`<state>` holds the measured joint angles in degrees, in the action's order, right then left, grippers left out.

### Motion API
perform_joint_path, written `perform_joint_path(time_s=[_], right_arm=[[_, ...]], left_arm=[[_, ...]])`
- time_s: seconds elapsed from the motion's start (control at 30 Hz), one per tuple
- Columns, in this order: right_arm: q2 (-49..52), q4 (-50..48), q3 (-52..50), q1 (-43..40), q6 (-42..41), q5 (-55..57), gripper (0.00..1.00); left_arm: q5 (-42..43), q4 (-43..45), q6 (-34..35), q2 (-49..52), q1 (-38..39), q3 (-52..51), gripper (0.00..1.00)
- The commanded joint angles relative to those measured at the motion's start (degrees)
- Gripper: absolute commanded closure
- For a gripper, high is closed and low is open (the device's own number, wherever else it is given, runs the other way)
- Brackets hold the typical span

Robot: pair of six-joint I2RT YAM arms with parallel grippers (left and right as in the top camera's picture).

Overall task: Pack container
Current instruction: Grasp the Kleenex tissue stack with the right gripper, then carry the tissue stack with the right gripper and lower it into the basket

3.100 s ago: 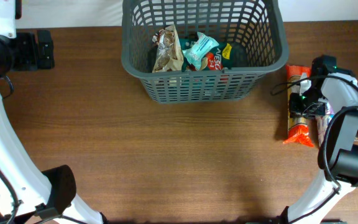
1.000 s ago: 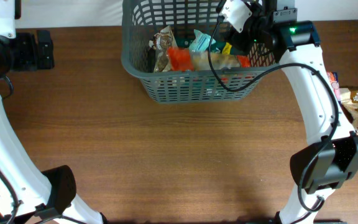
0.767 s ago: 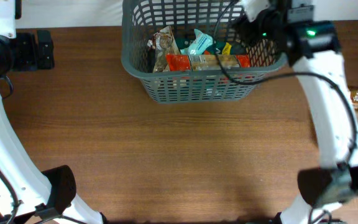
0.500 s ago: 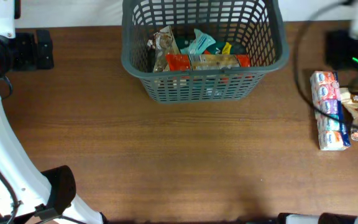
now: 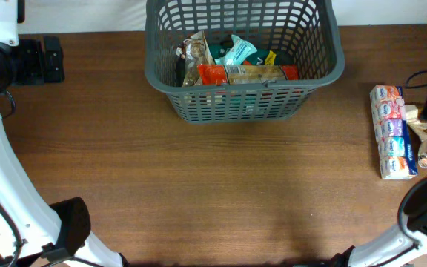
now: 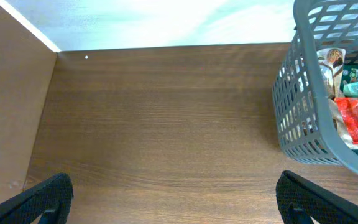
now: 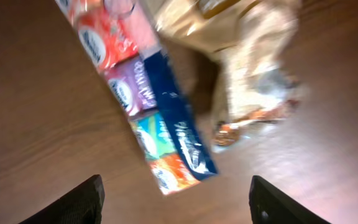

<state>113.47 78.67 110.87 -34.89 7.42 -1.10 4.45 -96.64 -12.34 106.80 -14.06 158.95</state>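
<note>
The basket (image 5: pixel 237 105) sits top centre of the table (image 5: pixel 221 185), with snacks piled at its front wall. Your right gripper (image 7: pixel 173 205) hovers over the multipack (image 7: pixel 148 118) and a crinkly bag (image 7: pixel 253 68), fingers spread and empty, probably lining up the next pick. Your left gripper (image 6: pixel 173 208) is parked left of the basket, fingers also spread. Brown wood top, white wall (image 6: pixel 166 22) behind.

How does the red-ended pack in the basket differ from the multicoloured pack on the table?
The red-ended pack lies inside the basket, along its near wall; the multicoloured pack lies on the table to the right. The red-ended pack runs left to right, the multicoloured pack near to far. Both are long, narrow and unheld.
</note>
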Motion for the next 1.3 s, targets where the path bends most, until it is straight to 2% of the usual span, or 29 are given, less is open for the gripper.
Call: perform_joint_path(time_s=[0.0, 0.13, 0.2, 0.3, 0.43, 0.53, 0.57, 0.63, 0.73, 0.77, 0.93, 0.97, 1.03, 1.27], right_arm=[[5.22, -0.52, -0.48, 0.5, 1.14, -3.65, 0.28], [10.36, -2.69, -0.46, 1.27, 3.1, -3.72, 0.27], [13.57, -3.54, -0.46, 2.36, 6.19, -4.68, 0.22], [17.31, -3.82, -0.46, 4.02, 9.92, -4.7, 0.21], [20.11, -4.09, -0.48, 5.62, 10.36, -3.1, 0.21], [21.22, -3.91, -0.52, 6.58, 10.14, -2.78, 0.3], [21.29, -3.91, -0.52, 7.23, 10.03, -2.8, 0.44], [21.27, -3.89, -0.5, 7.98, 8.98, -2.99, 0.57], [21.16, -2.95, 0.31, 8.33, 7.23, -9.09, 0.66], [20.87, -2.56, 1.09, 8.2, 7.08, -13.79, 0.76], [16.46, -0.83, 7.1, 8.04, 5.57, -22.69, 0.78], [14.86, -0.02, 9.46, 8.04, 5.51, -23.26, 0.86], [12.02, 1.99, 14.93, 8.07, 3.76, -23.39, 0.96], [2.82, 11.26, 37.79, 9.97, 2.38, -24.39, 0.96]], left_arm=[[0.22, 0.0, 0.74, -0.81, -0.26, -0.13, 0.01], [0.22, -0.02, 0.74, -0.81, -0.26, -0.13, 0.01], [0.22, -0.02, 0.74, -0.81, -0.26, -0.13, 0.01], [0.22, -0.02, 0.74, -0.81, -0.26, -0.13, 0.01], [0.22, -0.02, 0.74, -0.81, -0.26, -0.13, 0.01], [0.22, 0.0, 0.74, -0.81, -0.26, -0.13, 0.01], [0.22, -0.02, 0.74, -0.81, -0.26, -0.13, 0.01], [0.22, 0.0, 0.74, -0.81, -0.26, -0.13, 0.01], [0.22, -0.02, 0.74, -0.81, -0.26, -0.13, 0.01], [0.22, 0.0, 0.74, -0.81, -0.26, -0.13, 0.01], [0.22, 0.0, 0.74, -0.81, -0.26, -0.13, 0.01], [0.22, 0.0, 0.74, -0.81, -0.26, -0.13, 0.01], [0.22, -0.02, 0.74, -0.81, -0.26, -0.13, 0.01], [0.22, 0.0, 0.74, -0.81, -0.26, -0.13, 0.01]])
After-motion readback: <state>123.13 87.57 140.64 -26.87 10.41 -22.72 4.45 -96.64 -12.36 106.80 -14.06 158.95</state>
